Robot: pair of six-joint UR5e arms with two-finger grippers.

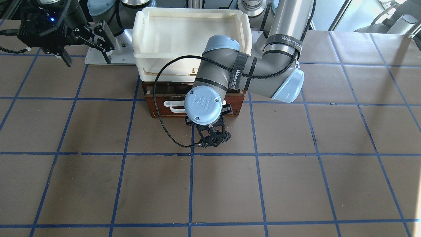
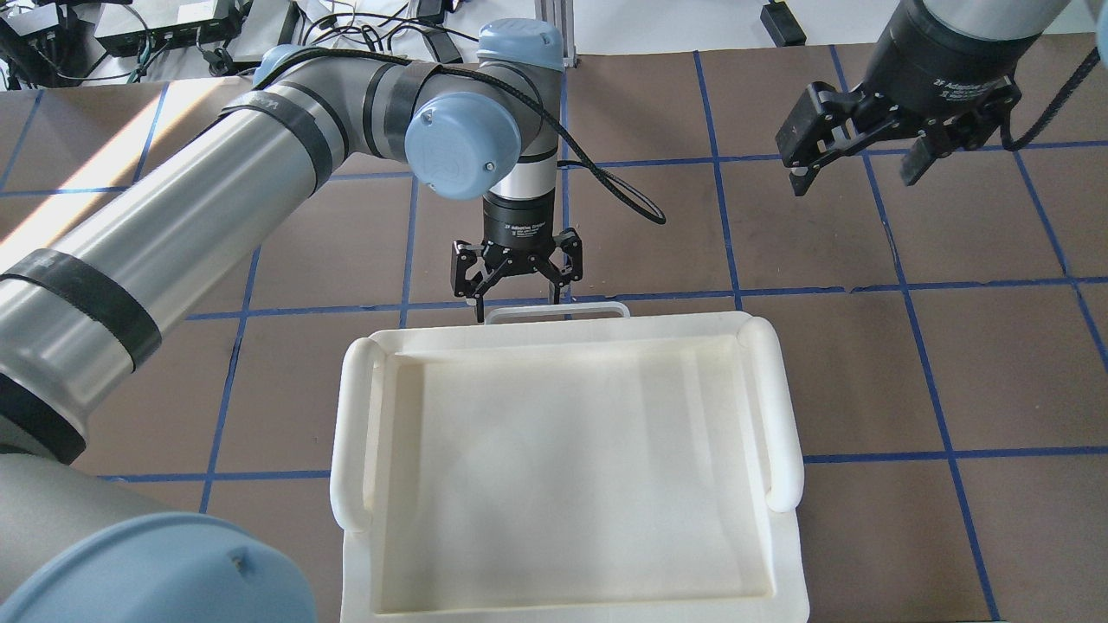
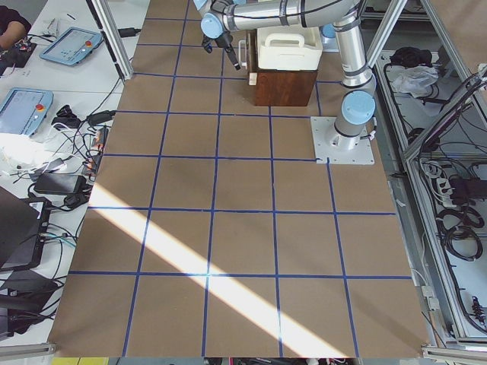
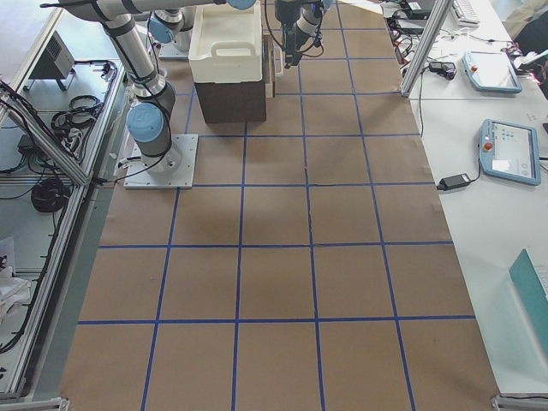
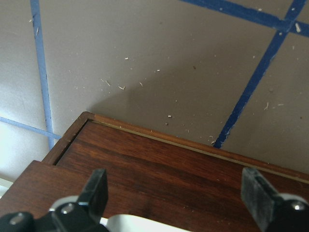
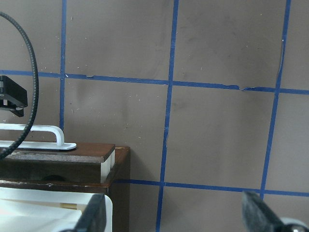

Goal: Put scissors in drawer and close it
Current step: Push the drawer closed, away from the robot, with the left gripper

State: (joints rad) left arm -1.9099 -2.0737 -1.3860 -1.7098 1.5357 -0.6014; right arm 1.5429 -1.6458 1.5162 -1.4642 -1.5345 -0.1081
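The handle [image 2: 557, 310] lies just below the left gripper [image 2: 518, 305], between its jaws. The drawer [image 1: 161, 108] stands a little out of the box [image 3: 283, 87], which carries the tray [image 2: 783, 415] on top. The right gripper [image 2: 857, 173] hangs well off to the side, with only table [image 2: 995, 372] under its jaws.

My left arm [image 1: 202, 104] is covering half the drawer [image 1: 157, 109] front, and the white tray [image 1: 144, 49] sitting atop the drawer is hiding its inside.
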